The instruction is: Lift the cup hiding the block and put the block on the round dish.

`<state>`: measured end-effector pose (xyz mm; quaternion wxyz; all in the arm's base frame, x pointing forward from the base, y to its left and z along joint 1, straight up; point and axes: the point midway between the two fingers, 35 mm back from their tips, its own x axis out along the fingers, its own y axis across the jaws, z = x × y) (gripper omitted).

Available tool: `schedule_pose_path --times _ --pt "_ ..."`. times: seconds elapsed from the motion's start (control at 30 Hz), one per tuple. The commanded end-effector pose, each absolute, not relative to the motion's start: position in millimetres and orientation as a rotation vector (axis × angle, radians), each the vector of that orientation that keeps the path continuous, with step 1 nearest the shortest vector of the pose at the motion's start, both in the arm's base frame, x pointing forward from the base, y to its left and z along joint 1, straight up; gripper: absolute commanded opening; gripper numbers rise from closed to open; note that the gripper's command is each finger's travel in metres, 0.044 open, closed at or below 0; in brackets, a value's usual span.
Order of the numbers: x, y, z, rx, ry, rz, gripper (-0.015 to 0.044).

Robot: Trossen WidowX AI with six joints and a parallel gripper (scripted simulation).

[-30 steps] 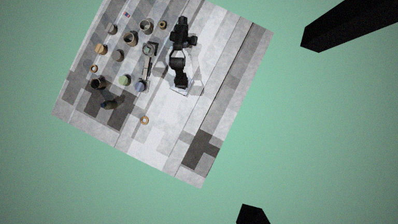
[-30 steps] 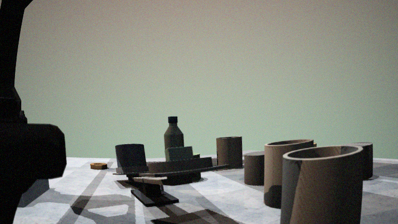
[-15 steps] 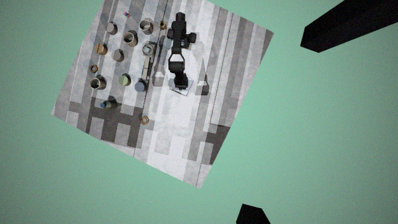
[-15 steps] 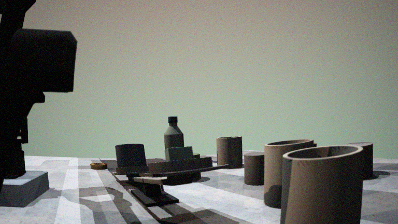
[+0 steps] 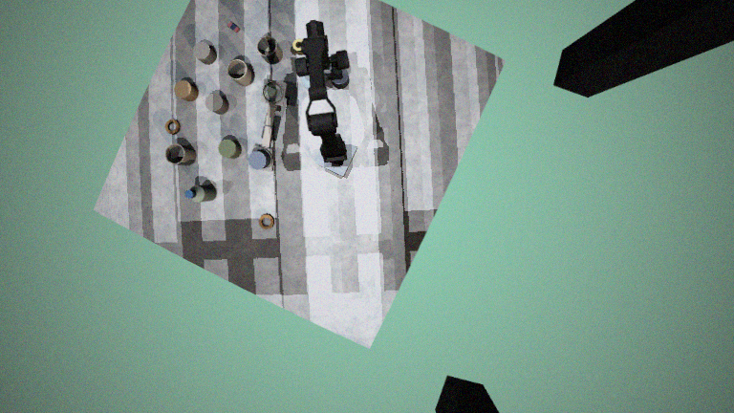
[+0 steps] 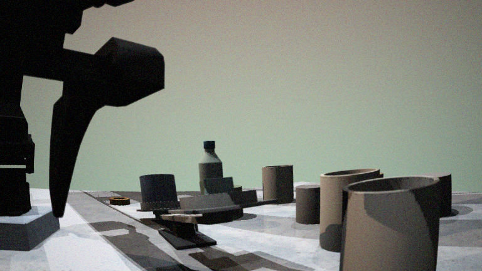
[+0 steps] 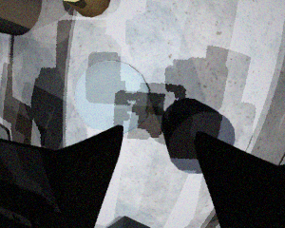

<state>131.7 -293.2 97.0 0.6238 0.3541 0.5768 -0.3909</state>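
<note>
one dark blue-grey cup (image 6: pixel 158 191) upright on balance (image 6: pixel 199 208) | pincer (image 7: pixel 158 142) partly open, holding nothing

A bare test bench rather than any lived-in room: a grey-and-white striped surface (image 5: pixel 335 256) set against a plain green backdrop carries one black robot arm (image 5: pixel 319 89) on a pale base plate (image 5: pixel 351 158), amid scattered cylinders (image 6: pixel 389 225), a bottle (image 6: pixel 209 168) and small rings (image 5: pixel 266 220).

The arm (image 5: pixel 320 96) reaches out low, its gripper (image 7: pixel 158 152) pointing down with fingers parted, holding nothing.
</note>
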Motion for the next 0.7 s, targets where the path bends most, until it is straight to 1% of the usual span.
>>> schedule_pose_path --times 0.0,0.67 --pt "141.4 -291.3 100.3 0.720 1.363 -0.811 0.0260" --pt "195.3 -264.6 111.4 0.191 1.512 -0.277 0.0260"
